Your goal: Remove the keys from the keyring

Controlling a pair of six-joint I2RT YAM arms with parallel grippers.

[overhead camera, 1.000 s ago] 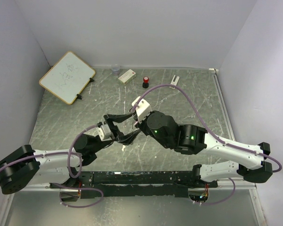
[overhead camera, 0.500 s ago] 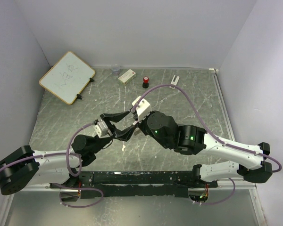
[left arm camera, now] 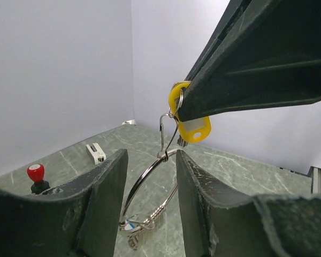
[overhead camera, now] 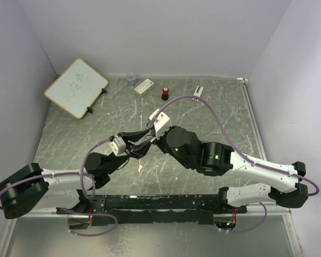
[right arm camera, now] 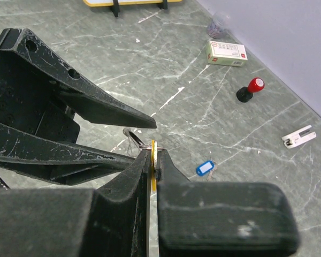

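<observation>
My right gripper is shut on the yellow-headed key, holding it above the table. From that key a small wire loop carries the silvery keyring, which hangs down between the fingers of my left gripper. The ring reaches from one left pad to the other. At the ring's lower end I see a bit of blue-white and silvery metal; whether it hangs on the ring I cannot tell. A blue-headed key lies loose on the table. In the top view both grippers meet mid-table.
A whiteboard leans at the back left. Along the back wall stand a clear cup, a white box, a red-capped black bottle and a white clip. Walls close in the sides.
The left gripper's jaws have narrowed from wide apart to the width of the keyring. The right gripper has stayed in place, shut on the yellow-headed key.
</observation>
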